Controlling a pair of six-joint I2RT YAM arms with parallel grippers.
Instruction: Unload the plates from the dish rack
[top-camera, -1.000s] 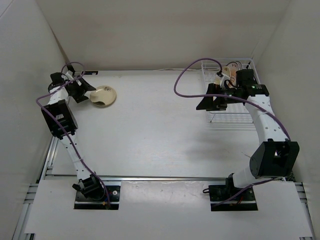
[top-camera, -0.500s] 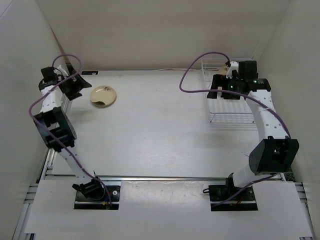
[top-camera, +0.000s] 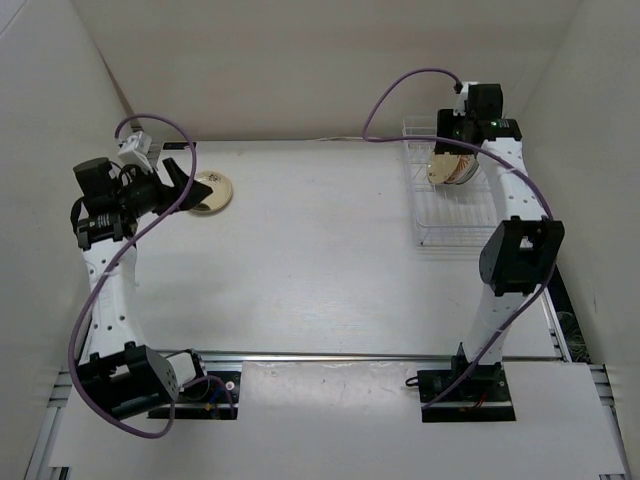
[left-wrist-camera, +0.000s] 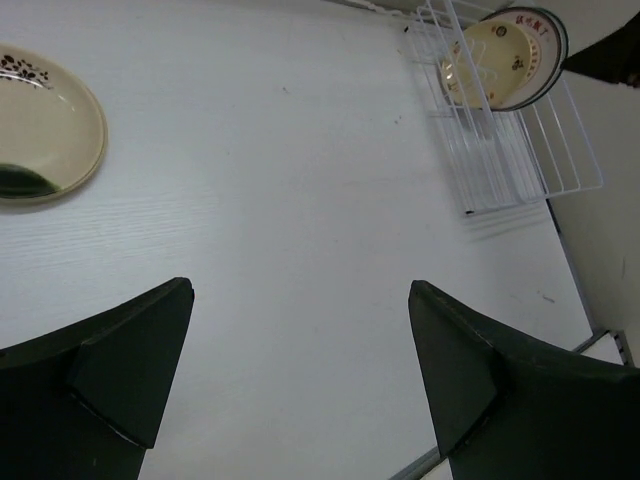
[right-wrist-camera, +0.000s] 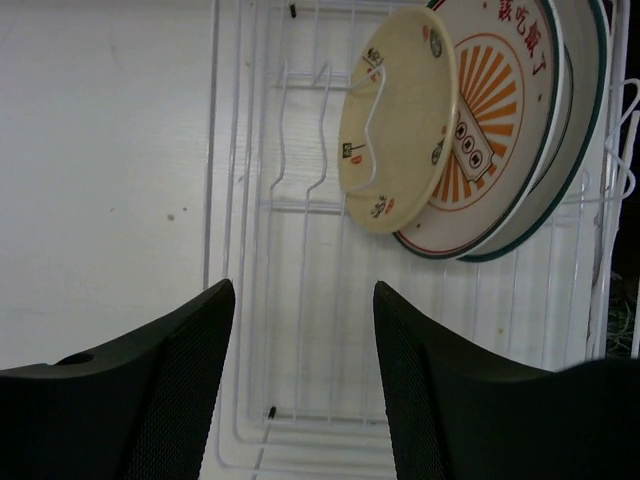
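Looks bright and evenly lit from above in the overhead view, with soft, diffuse light on the white worktop and walls. Casts only faint, short shadows beside the arms. Shows no harsh glare. Renders the racked plates too small for fine detail there.

From the left wrist, leaves the near jaws dark and a little soft, and shows a dark green design on the cream plate. Bends straight lines slightly toward the edges.

From the right wrist, gives crisp wires on the dish rack and clear print on the patterned plate, near-black featureless jaws, and a dim right margin.
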